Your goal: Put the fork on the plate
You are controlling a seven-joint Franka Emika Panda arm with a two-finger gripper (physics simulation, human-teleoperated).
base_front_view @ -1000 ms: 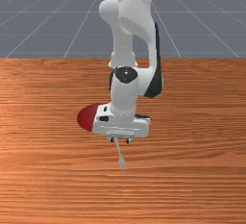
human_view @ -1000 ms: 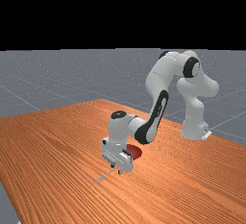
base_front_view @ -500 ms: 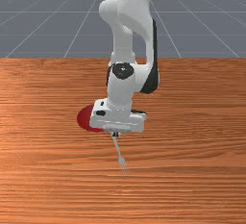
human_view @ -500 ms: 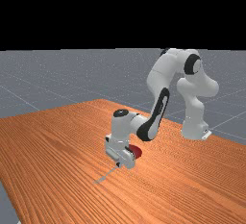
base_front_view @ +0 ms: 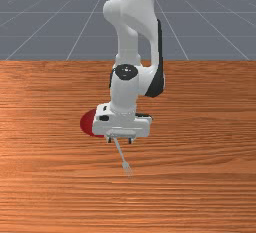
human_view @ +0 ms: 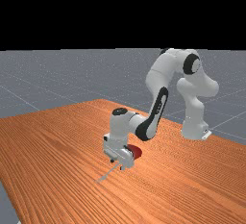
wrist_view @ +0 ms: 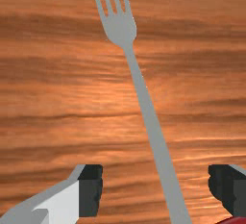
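- And here's our fork [wrist_view: 142, 93], down on the bench [base_front_view: 200, 187] by the look of it, not on the plate! In the front view its tines point toward the camera, and its handle runs back under our hand.
- A small change there: over this last second the fork has shifted a touch toward the arm's base, handle leading. That's a little ground gained toward the plate, and the job still looks undone.
- Now the big one! Our end effector [wrist_view: 155, 189] has released: half a second ago the fingers [wrist_view: 90, 189] stood close together at the handle, and now they're wide apart, the handle between them and touching neither. So we have no hold on the fork, and any carry would need a fresh grip.
- Next out, the red plate [base_front_view: 87, 123], partly tucked behind our hand on the front view's left. Its rim lies near the handle; whether the handle's hidden end meets it, we can't tell.
- Our call: this looks like a regrasp. We'd centre over the handle, close squarely, lift clear, then swing over to the plate. Thin, flat handle, mind you: grip too high and we pinch air, or drag the fork into the rim.
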